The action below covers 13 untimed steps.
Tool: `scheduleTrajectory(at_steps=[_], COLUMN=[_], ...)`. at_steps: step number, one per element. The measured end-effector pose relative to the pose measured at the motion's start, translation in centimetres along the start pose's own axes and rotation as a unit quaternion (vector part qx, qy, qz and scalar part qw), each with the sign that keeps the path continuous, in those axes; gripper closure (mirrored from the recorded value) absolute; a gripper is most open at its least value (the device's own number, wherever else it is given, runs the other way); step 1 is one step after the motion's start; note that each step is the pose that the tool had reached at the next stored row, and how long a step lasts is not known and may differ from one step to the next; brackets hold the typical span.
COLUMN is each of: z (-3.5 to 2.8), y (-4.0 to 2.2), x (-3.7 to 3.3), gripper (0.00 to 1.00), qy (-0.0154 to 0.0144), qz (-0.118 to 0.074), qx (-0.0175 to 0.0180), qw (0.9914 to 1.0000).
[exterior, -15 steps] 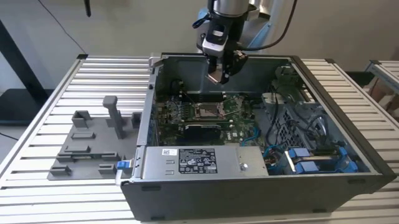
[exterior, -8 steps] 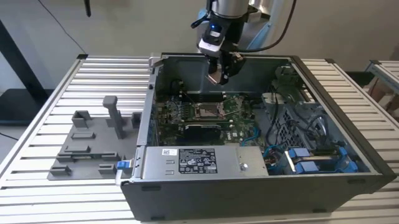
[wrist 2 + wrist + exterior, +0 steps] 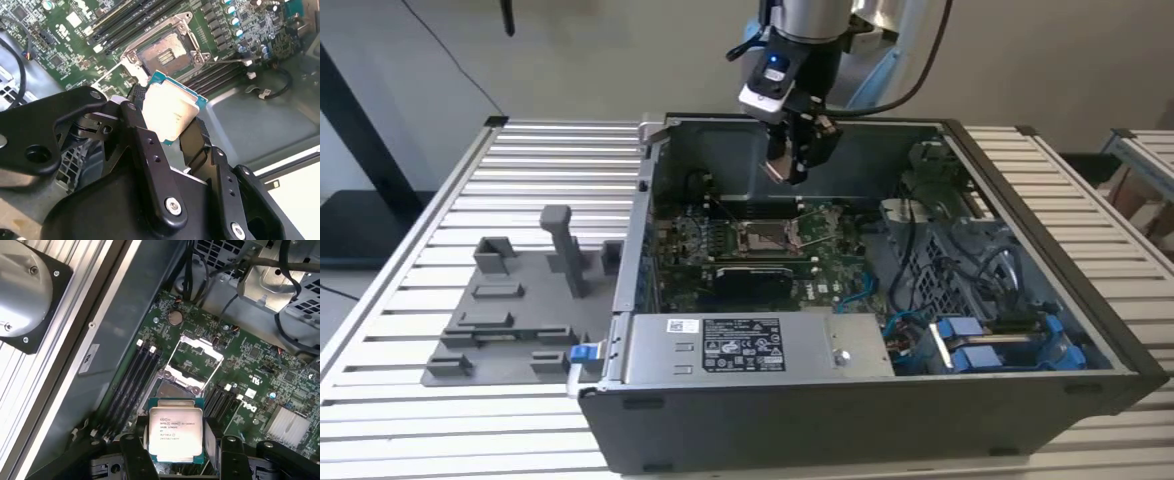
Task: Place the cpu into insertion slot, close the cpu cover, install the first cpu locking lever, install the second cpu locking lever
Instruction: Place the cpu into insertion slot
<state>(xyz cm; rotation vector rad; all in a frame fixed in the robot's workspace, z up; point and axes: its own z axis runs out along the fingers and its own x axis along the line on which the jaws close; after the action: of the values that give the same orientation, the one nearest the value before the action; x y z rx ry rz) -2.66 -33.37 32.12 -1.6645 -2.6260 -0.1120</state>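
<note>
The cpu [image 3: 176, 435] is hanging in the gripper [image 3: 797, 160] above the insertion slot [image 3: 169, 390]; the first step is under way.

The gripper is clenching the cpu by two opposite edges, with the metal top facing the wrist cameras, and is holding it over the insertion slot, clearly apart from it. The slot's dark centre is lying bare, so nothing is seated yet. The cpu cover [image 3: 202, 347] is standing swung open from one edge of the slot, with green board showing through its window. A thin locking lever [image 3: 231, 60] is sticking out loose beside the slot. By my reading, seating the cpu, closing the cover and setting both levers are all remaining.
</note>
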Motion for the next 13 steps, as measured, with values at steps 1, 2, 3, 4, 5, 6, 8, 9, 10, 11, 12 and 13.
scheduleTrajectory(at_steps=[1,2,3,4,5,6,8,9,10,11,12,13], z=[0.05,0.11,0.16,0.21,0.26,0.31,0.40,0.45,0.50,0.56,0.61,0.66], y=[0.00,0.00,0.00,0.00,0.00,0.00,0.00,0.00,0.00,0.00,0.00,0.00], x=[0.00,0.01,0.01,0.01,0.01,0.01,0.02,0.02,0.02,0.02,0.02,0.03], gripper=[0.46,0.46,0.46,0.46,0.46,0.46,0.46,0.46,0.46,0.46,0.46,0.46], qy=[0.0000,-0.0001,-0.0001,-0.0002,-0.0001,-0.0001,0.0000,0.0000,0.0001,0.0002,0.0003,0.0003], qz=[0.005,0.010,0.015,0.021,0.026,0.032,0.042,0.047,0.053,0.058,0.063,0.068], qx=[0.0000,0.0000,0.0000,0.0001,0.0004,0.0007,0.0012,0.0015,0.0018,0.0022,0.0025,0.0029], qw=[0.99999,0.99995,0.99988,0.99979,0.99965,0.99950,0.99910,0.99887,0.99861,0.99831,0.99800,0.99765])
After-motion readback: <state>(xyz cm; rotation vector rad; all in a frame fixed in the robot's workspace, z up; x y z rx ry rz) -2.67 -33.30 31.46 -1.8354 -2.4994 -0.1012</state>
